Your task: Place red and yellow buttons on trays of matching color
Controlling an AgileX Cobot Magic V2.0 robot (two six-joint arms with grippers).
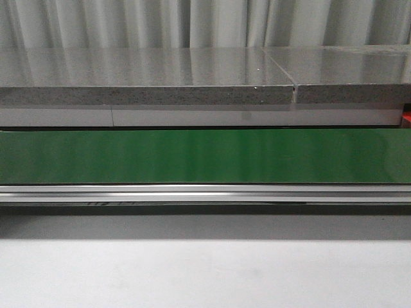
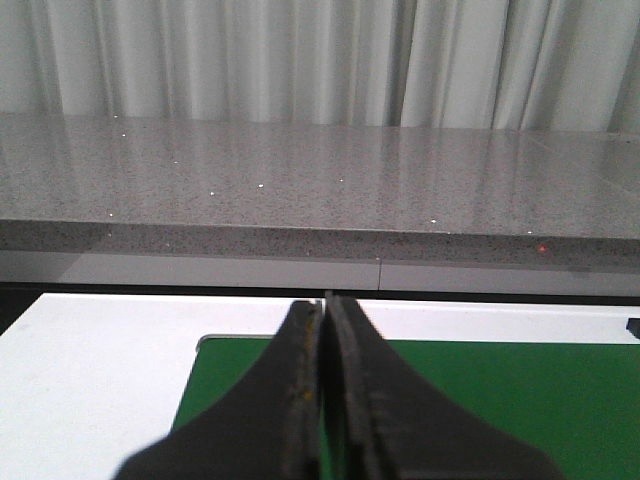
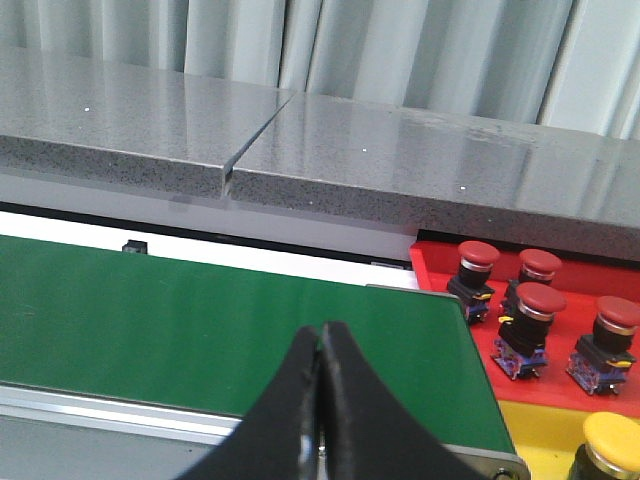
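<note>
Beyond my right gripper [image 3: 320, 345] a green conveyor belt [image 3: 200, 330] runs across the view, and at its far end sits the red tray [image 3: 440, 262]. Four red buttons stand upright in that tray on dark bases: one [image 3: 476, 262] and another [image 3: 540, 270] in the back row, one [image 3: 538, 310] and one more [image 3: 616, 325] in the front row, all apart from each other. Just beside the red tray, on the side nearer my wrist, lies the yellow tray [image 3: 540, 425], and a yellow button [image 3: 610, 440] stands in it at the edge of the picture. My right fingers are pressed together with nothing between them, hanging over the belt's near rail.

My left gripper [image 2: 323, 340] is likewise clenched and empty, its black fingers [image 2: 290, 400] meeting in a thin seam above the other end of the belt [image 2: 500, 390], where a white surface [image 2: 90, 380] borders the green. A grey speckled stone shelf [image 2: 320, 190] crosses behind, with pale curtains [image 2: 300, 60] beyond it.

From the front camera I see only the belt [image 1: 205, 156], its metal rail [image 1: 205, 192], the shelf [image 1: 148, 77], the pale table [image 1: 205, 269] and a corner of the red tray at the right edge; neither of my grippers appears there.
</note>
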